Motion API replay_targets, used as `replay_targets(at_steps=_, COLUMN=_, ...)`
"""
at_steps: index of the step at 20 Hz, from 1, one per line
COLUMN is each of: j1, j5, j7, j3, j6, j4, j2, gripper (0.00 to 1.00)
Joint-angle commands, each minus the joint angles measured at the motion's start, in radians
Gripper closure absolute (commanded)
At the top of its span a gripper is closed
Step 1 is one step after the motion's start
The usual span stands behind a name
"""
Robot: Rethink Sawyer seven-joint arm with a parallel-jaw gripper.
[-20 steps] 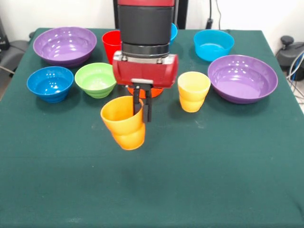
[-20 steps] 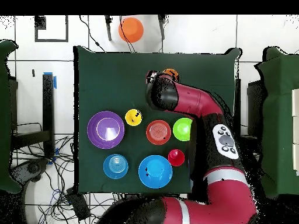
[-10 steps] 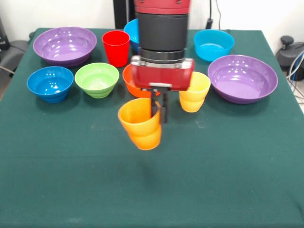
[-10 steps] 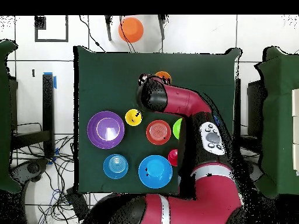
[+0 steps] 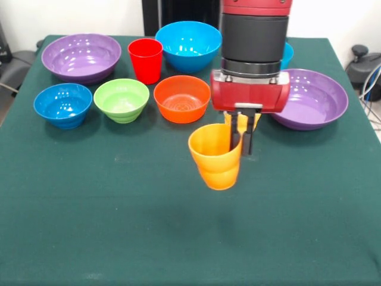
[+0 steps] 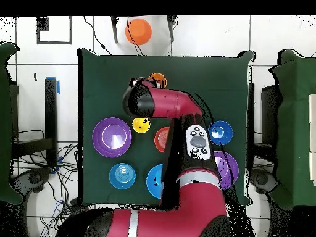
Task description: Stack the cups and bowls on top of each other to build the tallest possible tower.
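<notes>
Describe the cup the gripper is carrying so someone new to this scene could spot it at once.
Start at the red and black arm coming down over the green table. The gripper below its red block pinches the rim of the orange cup, held clear of the cloth. It is the only cup off the table, unlike the plain red cup standing among the bowls.

Red arm (image 6: 185, 117), black cylindrical wrist, red gripper (image 5: 243, 134) housing, seemingly dark fingers.

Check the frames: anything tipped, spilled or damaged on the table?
Nothing stands out. The orange cup hangs tilted, pinched by its rim in the gripper above the green cloth. The red cup and the bowls stand upright, nothing stacked yet.
</notes>
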Motion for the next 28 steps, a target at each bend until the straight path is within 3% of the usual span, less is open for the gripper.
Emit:
replay_targets(at_steps=1, j1=-0.019, j5=-0.035, j7=0.085, j3=0.040, j6=-0.050, j4=-0.024, j2=0.029, gripper=1.00)
replay_targets(at_steps=17, j1=-0.087, j5=0.002, j7=0.104, j3=0.142, j6=-0.033, j4=0.070, j2=0.033, gripper=1.00)
replay_targets(at_steps=28, j1=-0.038, j5=0.001, j7=0.121, j3=0.084, j6=0.000, j4=0.044, j2=0.046, gripper=1.00)
